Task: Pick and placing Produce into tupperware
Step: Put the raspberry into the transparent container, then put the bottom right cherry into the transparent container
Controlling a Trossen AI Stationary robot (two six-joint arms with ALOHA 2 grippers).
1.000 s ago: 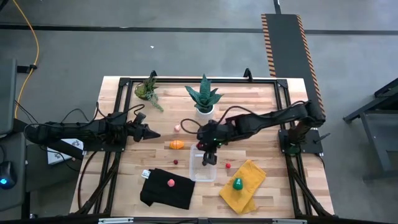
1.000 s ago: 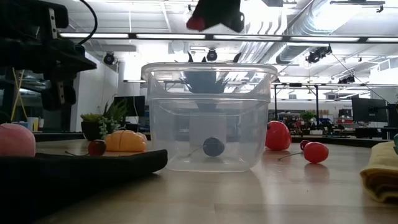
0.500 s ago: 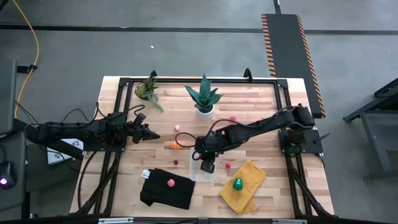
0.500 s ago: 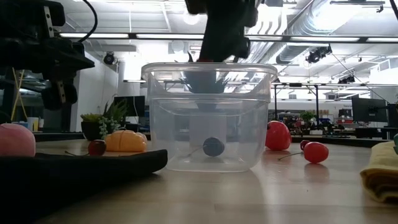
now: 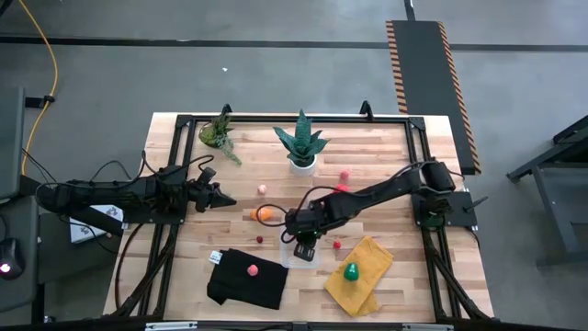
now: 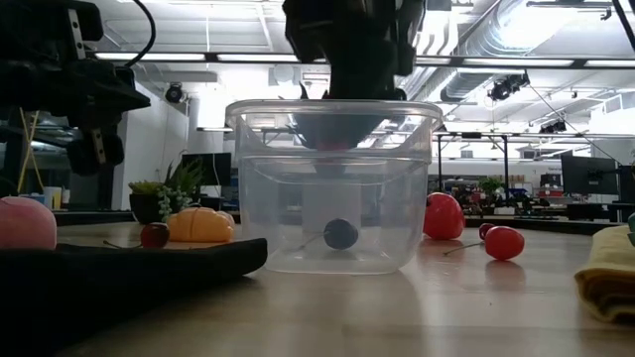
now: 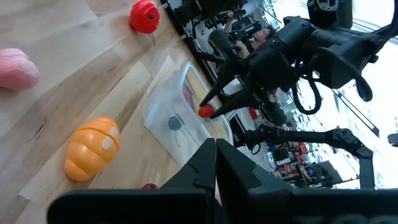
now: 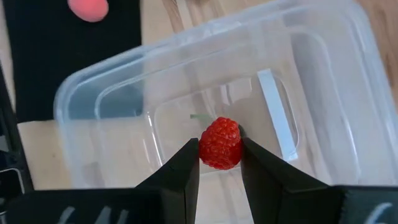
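i see no words or labels to read. my right gripper (image 8: 220,163) pinches a red raspberry (image 8: 220,143) right over the open clear tupperware (image 8: 323,74), which sits on the wooden table (image 5: 404,156) between a black cloth (image 5: 246,280) and a yellow cloth (image 5: 367,267). only my right wrist view shows the berry up close. an orange toy pumpkin (image 7: 92,148) lies near the box. my left gripper (image 5: 226,199) waits well apart, squeezed tight with nothing in it.

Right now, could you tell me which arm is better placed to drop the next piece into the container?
The right. Its gripper holds a red berry directly above the open tupperware. The left gripper is shut, empty, and off beside the orange piece.
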